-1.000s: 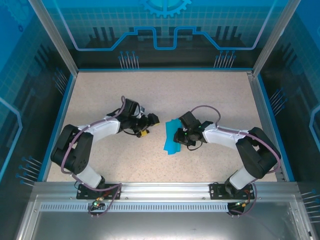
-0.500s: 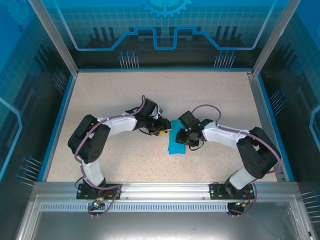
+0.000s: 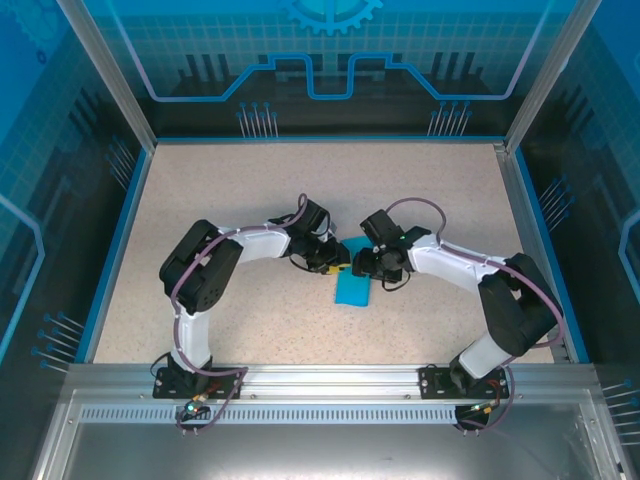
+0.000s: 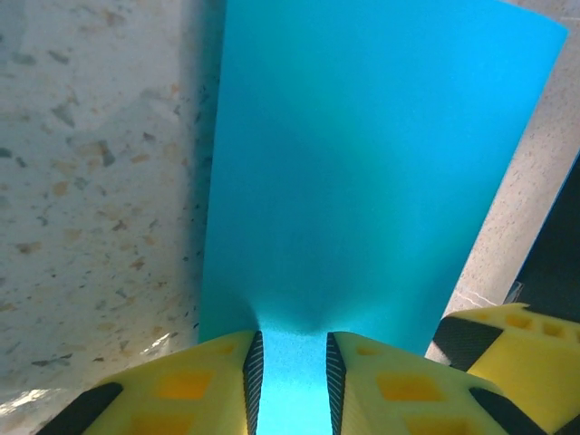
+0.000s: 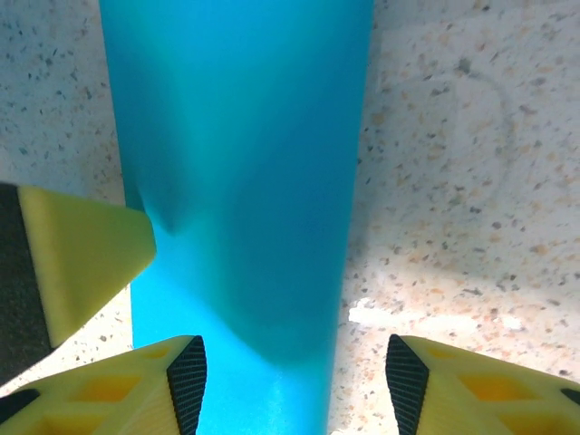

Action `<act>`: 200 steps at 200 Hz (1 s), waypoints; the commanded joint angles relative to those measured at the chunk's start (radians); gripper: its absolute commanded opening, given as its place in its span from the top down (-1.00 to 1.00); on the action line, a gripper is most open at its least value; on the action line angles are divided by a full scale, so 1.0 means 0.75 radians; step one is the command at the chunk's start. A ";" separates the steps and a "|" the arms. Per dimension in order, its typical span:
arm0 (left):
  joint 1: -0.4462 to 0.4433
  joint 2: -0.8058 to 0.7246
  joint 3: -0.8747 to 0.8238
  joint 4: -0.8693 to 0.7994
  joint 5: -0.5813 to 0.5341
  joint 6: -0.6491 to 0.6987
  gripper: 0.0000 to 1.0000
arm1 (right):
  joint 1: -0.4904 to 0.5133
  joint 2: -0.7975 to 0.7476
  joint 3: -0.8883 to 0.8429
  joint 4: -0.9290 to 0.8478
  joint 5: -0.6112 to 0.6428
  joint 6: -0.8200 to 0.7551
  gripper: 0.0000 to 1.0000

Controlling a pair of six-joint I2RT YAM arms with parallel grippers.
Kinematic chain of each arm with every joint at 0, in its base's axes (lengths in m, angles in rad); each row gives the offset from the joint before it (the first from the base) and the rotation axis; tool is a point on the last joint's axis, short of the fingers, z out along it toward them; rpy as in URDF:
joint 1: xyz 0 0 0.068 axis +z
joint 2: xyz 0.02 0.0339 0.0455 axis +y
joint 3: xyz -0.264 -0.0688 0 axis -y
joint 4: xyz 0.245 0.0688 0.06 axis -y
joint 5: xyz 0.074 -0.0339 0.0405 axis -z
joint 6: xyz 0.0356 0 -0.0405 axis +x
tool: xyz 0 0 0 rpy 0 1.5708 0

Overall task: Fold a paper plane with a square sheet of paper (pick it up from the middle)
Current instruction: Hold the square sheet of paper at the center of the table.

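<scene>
From above, the far end of the sheet of paper (image 3: 352, 290) is covered by the two end effectors, whose fingertips are hard to tell apart there. How many layers the sheet is folded into cannot be made out. In both wrist views its ends are cut off by the frame. The sheet is seen as a narrow teal strip on the bench (image 3: 230, 190), about midway between the left and right edges and somewhat closer to the near edge than the far one. The left end effector (image 3: 337, 261) is met at the strip's far end. In its wrist view (image 4: 292, 349) the jaws are drawn close together, with a small gap between them, over a smooth part of the sheet (image 4: 362, 163). The right end effector (image 3: 363, 263) is found just beside it. Its jaws (image 5: 288, 349) are held well apart, and one edge of the sheet (image 5: 245, 163) is straddled by them without being gripped.
</scene>
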 commanded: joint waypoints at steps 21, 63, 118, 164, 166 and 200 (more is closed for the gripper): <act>-0.007 0.035 0.076 -0.050 0.044 0.037 0.44 | -0.071 0.107 0.068 0.036 -0.156 -0.098 -0.17; -0.005 0.024 0.105 -0.077 0.037 0.059 0.44 | -0.112 0.193 0.093 0.023 -0.195 -0.166 -0.05; 0.013 -0.110 0.011 -0.032 -0.107 -0.005 0.36 | -0.132 0.185 0.072 -0.032 -0.100 -0.138 0.03; 0.036 -0.166 -0.081 0.014 -0.153 -0.024 0.31 | -0.137 0.191 0.036 0.006 -0.077 -0.070 0.06; 0.037 -0.168 -0.083 0.016 -0.153 -0.023 0.31 | -0.137 0.194 0.037 0.006 -0.080 -0.072 0.07; 0.043 -0.196 -0.118 0.024 -0.170 -0.020 0.27 | -0.136 0.240 0.066 0.000 -0.124 -0.117 0.05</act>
